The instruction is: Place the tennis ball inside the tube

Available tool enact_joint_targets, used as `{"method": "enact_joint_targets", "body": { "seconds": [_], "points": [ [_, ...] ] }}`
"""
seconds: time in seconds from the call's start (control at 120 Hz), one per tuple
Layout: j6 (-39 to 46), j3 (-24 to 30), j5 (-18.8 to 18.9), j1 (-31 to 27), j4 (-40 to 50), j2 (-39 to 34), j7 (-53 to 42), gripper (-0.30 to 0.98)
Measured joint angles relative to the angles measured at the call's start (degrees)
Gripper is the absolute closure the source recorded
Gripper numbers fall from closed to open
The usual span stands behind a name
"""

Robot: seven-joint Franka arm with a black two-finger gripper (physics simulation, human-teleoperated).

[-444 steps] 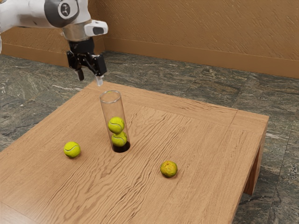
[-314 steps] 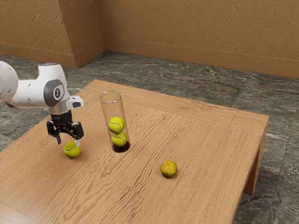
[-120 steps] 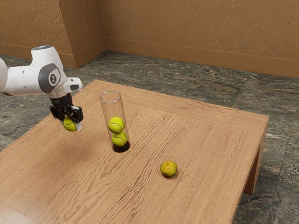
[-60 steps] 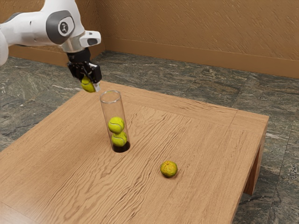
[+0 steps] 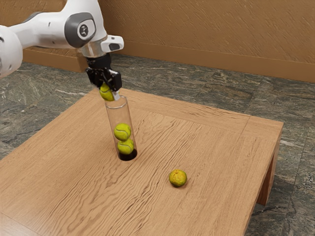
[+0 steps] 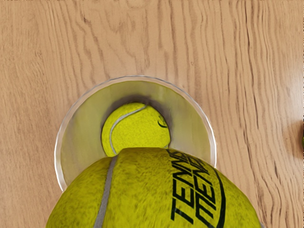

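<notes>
Round fruit (image 5: 177,178): yellow-orange skin with green areas, resting directly on the tabletop, well apart from the table edges. Table (image 5: 216,191): light brown wood, flat top, pronounced dark grain; the grain is also visible in the wrist view. Table leg (image 5: 268,183): same brown wood, located below the corner at the exterior view's right. Floor (image 5: 206,88): dark grey-green stone with pale veining. Wall (image 5: 211,29): tan, textured with slanting marks. Baseboard (image 5: 221,62): smooth, brown, running along the wall's foot.

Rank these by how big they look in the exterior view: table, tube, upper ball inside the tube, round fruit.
1. Table
2. Tube
3. Upper ball and round fruit: they look too alike to rank.
</notes>
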State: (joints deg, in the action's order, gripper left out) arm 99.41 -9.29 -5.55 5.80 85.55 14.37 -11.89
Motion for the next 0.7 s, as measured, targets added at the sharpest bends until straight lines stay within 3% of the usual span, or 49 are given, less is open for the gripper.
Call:
{"method": "enact_joint_targets", "body": {
  "seconds": [0.7],
  "points": [
    [-0.14,0.71,0.00,-1.08,-4.77,5.09,1.88,0.32]
  ]
}}
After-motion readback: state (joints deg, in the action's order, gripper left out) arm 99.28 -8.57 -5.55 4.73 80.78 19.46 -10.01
